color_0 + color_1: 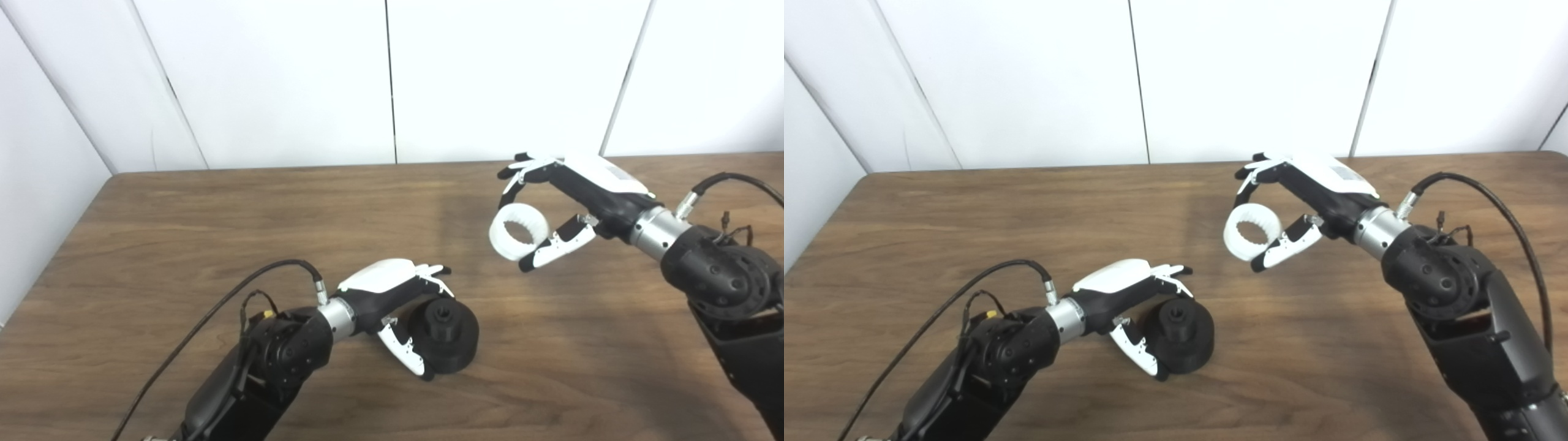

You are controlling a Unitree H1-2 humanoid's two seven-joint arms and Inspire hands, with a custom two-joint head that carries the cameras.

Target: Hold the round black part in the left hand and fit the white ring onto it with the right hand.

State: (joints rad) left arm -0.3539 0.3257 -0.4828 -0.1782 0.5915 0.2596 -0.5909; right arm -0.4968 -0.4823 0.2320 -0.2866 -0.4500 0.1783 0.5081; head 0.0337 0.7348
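The round black part [450, 337] rests on the wooden table [245, 214] near the front middle, with a raised hub on top. My left hand [392, 291] is closed around it, fingers over its far top edge and thumb against its near left side. My right hand [588, 190] is raised above the table at the right and is shut on the white ring [496, 236], pinched between fingers and thumb. The ring's hole faces me. The ring hangs up and to the right of the black part, well apart from it. Both also show in the right eye view: the part [1182, 334] and the ring [1230, 236].
White wall panels stand behind the table's far edge. The table's left edge runs along a white side wall. A black cable [202, 318] loops from the left forearm, and another [735, 179] from the right wrist.
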